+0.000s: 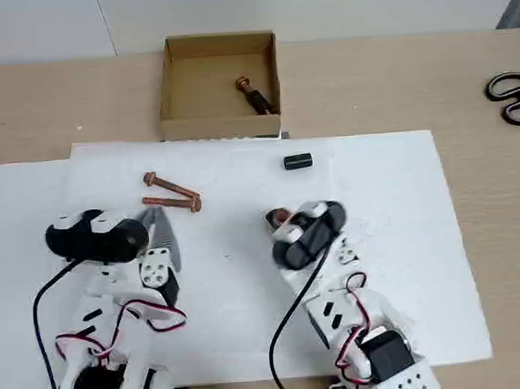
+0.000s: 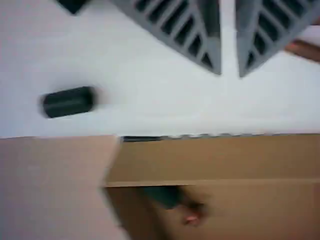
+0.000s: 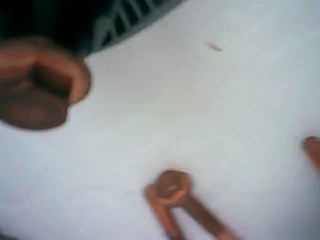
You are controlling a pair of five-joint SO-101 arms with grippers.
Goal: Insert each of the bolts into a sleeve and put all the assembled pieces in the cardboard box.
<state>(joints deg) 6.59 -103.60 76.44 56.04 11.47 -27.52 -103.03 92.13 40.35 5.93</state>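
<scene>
Right gripper (image 1: pixel 281 221) clamps a copper bolt (image 3: pixel 37 95), light, rigid and probably slick, best held near its head, with the black sleeve (image 1: pixel 298 162) at its one o'clock.

no legible text or markings anywhere

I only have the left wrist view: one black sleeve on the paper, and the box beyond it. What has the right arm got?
Observer: The right gripper holds a bolt, copper head showing.
Operator: How many bolts lie loose?
Observer: Two loose bolts lie together on the white paper, in front of the left gripper.
Operator: What's the blur inside the box?
Observer: One assembled piece, lying by the cardboard box's right wall.
</scene>
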